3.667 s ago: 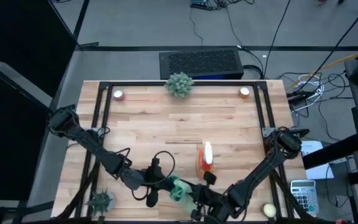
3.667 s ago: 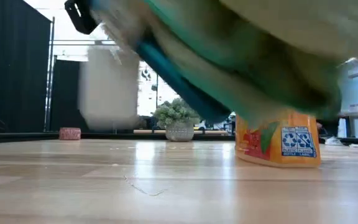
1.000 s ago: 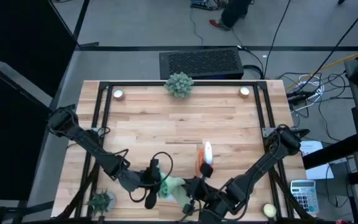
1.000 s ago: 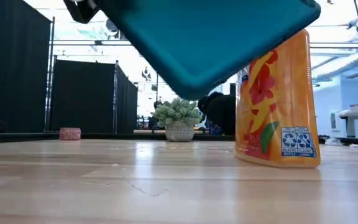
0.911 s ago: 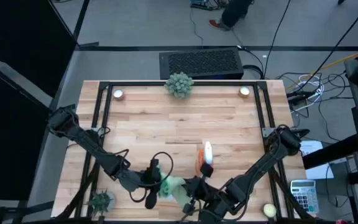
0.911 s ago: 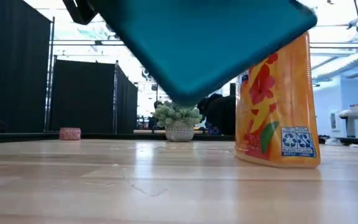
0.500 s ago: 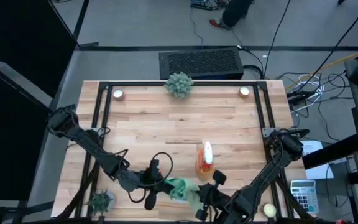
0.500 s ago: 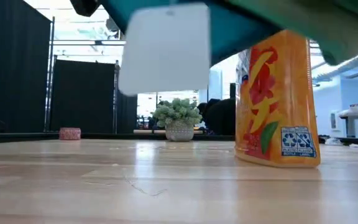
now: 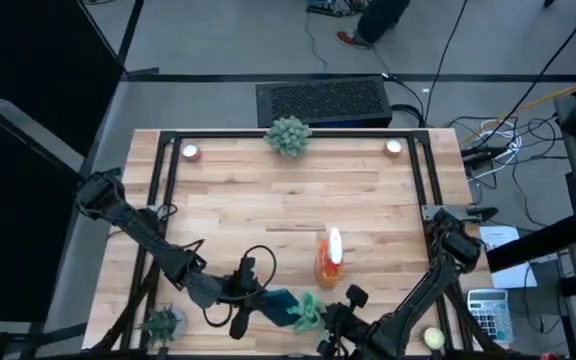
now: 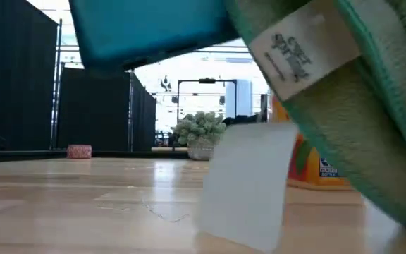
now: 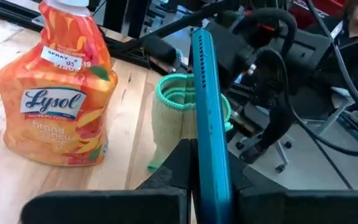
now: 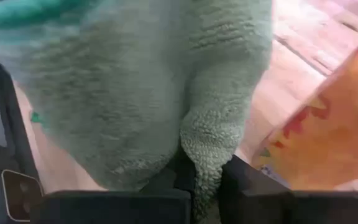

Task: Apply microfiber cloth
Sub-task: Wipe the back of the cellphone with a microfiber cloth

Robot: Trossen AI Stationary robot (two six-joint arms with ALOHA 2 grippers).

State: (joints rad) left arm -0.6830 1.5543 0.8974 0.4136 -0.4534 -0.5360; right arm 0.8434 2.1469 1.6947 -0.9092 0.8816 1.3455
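Note:
My left gripper [image 9: 253, 300] is shut on a teal tablet [image 9: 273, 303], held above the table near its near edge; in the left wrist view the tablet [image 11: 207, 106] shows edge-on. The pale green microfiber cloth [image 9: 308, 312] is bunched at the tablet's right end, with my right gripper [image 9: 326, 318] shut on it. In the low view the cloth [image 10: 372, 106] hangs close to the camera with its white tags [image 10: 249, 183], and the tablet [image 10: 146, 28] is at the upper left. My left gripper pinches the tablet's left end [image 11: 211, 186] between its two fingers, one on each broad face. The fingers come level from the table's left. The tablet stands on edge, lifted clear of the table. My right gripper pinches a bunched fold of the cloth [image 12: 207, 165] between its two fingers, in several layers, coming from the table's right. The cloth [image 11: 185, 112] is lifted clear and lies against the tablet's right end.
An orange spray bottle [image 9: 330, 258] stands just beyond the grippers. A round plant ball [image 9: 288, 135] sits at the far edge between two small candles [image 9: 190, 152] [image 9: 395, 147]. A spiky plant [image 9: 163, 322] is at the near left and a yellow ball [image 9: 433, 338] at the near right.
My right gripper has drawn the cloth along the tablet toward the table's right and near edge, so that more of the tablet's teal face shows. The cloth now hangs lower in front of the low camera, covering most of the bottle.

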